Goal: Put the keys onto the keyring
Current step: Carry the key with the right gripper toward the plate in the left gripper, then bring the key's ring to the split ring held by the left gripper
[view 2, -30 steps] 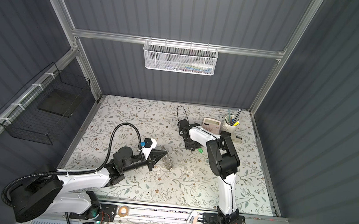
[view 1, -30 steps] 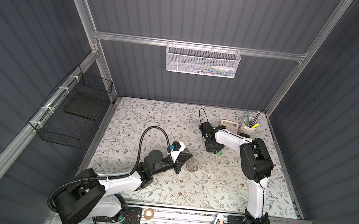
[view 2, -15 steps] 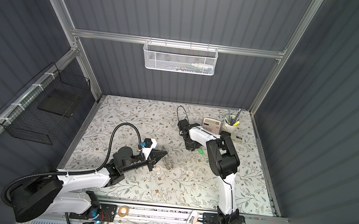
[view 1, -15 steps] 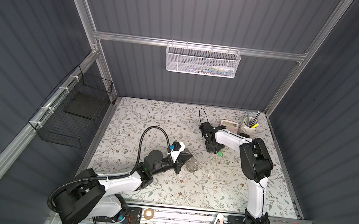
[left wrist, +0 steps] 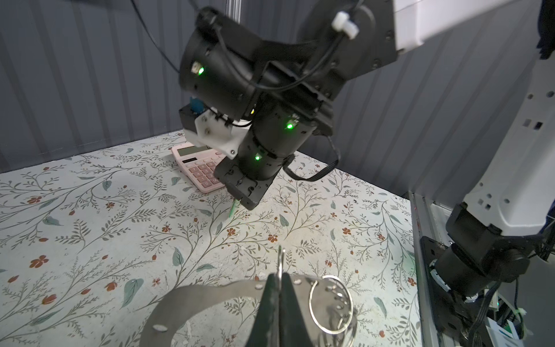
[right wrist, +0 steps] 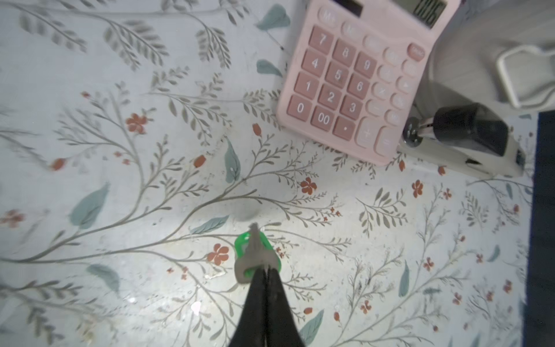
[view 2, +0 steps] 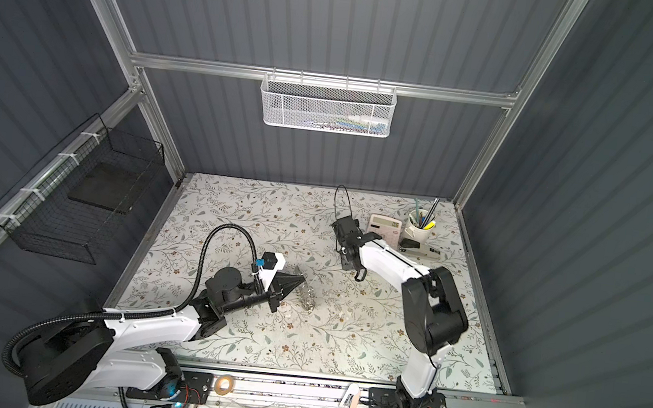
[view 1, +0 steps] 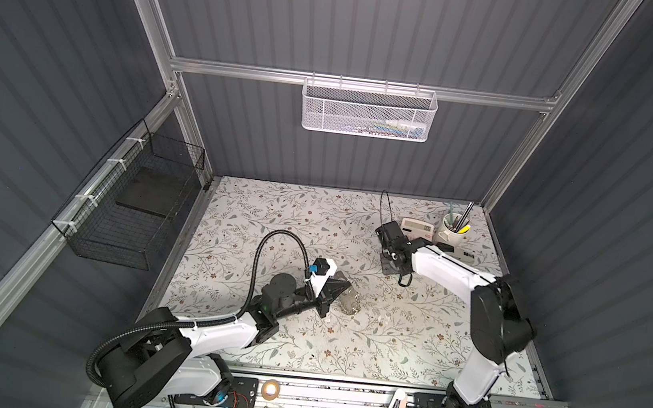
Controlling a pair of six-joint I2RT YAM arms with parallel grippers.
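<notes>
**Item 1: key** (right wrist: 255, 254). Green plastic head, grey blade. I have it pinched in the right gripper (right wrist: 265, 272), whose jaws are pressed together on it. It sits low over the floral table (right wrist: 120, 195), near the pink calculator (right wrist: 354, 75). I cannot tell whether its tip touches the surface. Its long axis runs roughly in line with the jaws, slanting down at the table. The left wrist view shows only a green sliver under the jaw tips.

**Item 2: keyring** (left wrist: 207, 296). Curved grey band carrying silvery split rings, at mid-table. One thin ring stands upright between the closed jaws of the left gripper (left wrist: 280, 288).

**Relation:** key and ring are well apart, with the key lying beyond the ring toward the back right. The ring shows its edge toward the key, not its opening. By my reckoning the right arm, already holding the key, must bring it across — and one of the two needs turning first.

**Writing:** calculator keys 0, 00 and 1–9 are legible, but the display digits are too blurred to read. I can read no label on the stapler (right wrist: 468, 141).
</notes>
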